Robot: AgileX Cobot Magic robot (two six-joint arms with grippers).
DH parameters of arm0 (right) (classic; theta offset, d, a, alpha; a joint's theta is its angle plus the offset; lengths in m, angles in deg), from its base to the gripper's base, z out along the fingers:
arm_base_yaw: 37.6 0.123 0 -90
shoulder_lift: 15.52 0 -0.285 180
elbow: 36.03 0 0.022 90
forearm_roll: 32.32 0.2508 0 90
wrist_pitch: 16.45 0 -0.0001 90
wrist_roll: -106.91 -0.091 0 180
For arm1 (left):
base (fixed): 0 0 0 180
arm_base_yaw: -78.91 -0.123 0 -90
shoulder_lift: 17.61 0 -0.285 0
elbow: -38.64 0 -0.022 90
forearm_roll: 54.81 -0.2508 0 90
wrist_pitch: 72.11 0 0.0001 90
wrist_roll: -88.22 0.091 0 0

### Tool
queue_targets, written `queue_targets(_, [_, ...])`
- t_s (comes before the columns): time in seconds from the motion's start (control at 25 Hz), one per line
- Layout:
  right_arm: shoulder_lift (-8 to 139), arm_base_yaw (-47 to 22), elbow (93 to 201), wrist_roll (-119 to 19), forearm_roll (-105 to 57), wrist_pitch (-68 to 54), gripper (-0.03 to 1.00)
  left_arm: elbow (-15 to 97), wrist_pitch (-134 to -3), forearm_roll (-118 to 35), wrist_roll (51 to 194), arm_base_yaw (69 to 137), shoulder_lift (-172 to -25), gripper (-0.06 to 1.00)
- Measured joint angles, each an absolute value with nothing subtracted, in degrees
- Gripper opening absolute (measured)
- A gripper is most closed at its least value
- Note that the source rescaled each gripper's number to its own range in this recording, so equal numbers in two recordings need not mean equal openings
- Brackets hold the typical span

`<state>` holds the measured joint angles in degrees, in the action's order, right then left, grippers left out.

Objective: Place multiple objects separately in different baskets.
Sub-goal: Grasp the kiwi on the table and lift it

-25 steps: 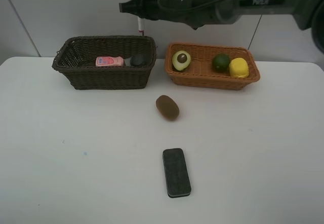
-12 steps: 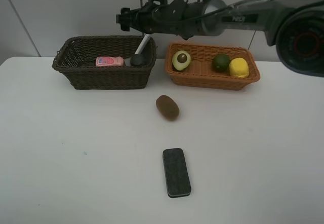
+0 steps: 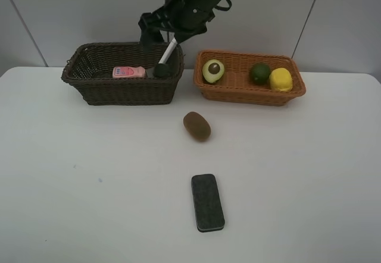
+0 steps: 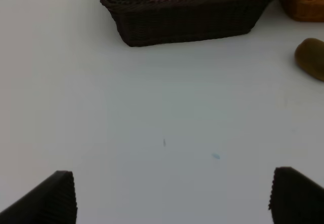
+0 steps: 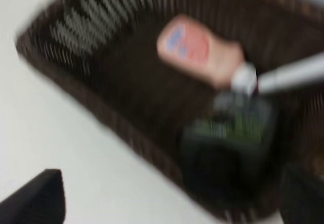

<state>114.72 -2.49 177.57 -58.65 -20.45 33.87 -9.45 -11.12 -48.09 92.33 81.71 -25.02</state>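
Observation:
The white red-capped marker (image 3: pixel 168 51) leans in the dark brown basket (image 3: pixel 119 91), beside the pink bottle (image 3: pixel 129 72) and the dark green bottle (image 3: pixel 162 70). My right gripper (image 3: pixel 156 32) hangs open just above that basket's back right corner, holding nothing. Its blurred wrist view shows the pink bottle (image 5: pixel 200 49), the marker (image 5: pixel 293 72) and the dark green bottle (image 5: pixel 228 138) below the open right gripper (image 5: pixel 169 198). The orange-tan basket (image 3: pixel 250 95) holds the halved avocado (image 3: pixel 212 71), green fruit (image 3: pixel 259 73) and lemon (image 3: pixel 280 79). Kiwi (image 3: pixel 196 125) and black eraser (image 3: pixel 207 202) lie on the table. My left gripper (image 4: pixel 172 198) is open and empty.
The white table (image 3: pixel 89 168) spreads in front of both baskets. A pale wall stands close behind them. In the left wrist view the dark basket (image 4: pixel 187 24) lies ahead and the kiwi (image 4: pixel 311 58) sits at the frame's edge.
My right gripper opened and let go of the marker, which dropped and now leans in the dark basket. The right arm then swung sideways. The left gripper stayed put.

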Motion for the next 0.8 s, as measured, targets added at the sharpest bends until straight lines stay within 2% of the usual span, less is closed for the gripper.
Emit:
queue_targets(0.24, [112.95, -2.49, 177.68, -62.85, -28.70, 51.89, 1.00, -9.45, -11.12, -48.09, 92.33, 81.71, -25.02, 1.00])
queue_targets(0.6, [112.91, -2.49, 177.68, -64.72, -28.98, 53.25, 1.00, -9.45, -11.12, -48.09, 92.33, 81.71, -25.02, 1.00])
queue_targets(0.8, [113.04, -2.49, 172.82, -64.72, -29.12, 53.25, 1.00, -9.45, -11.12, -48.09, 92.33, 81.71, -25.02, 1.00])
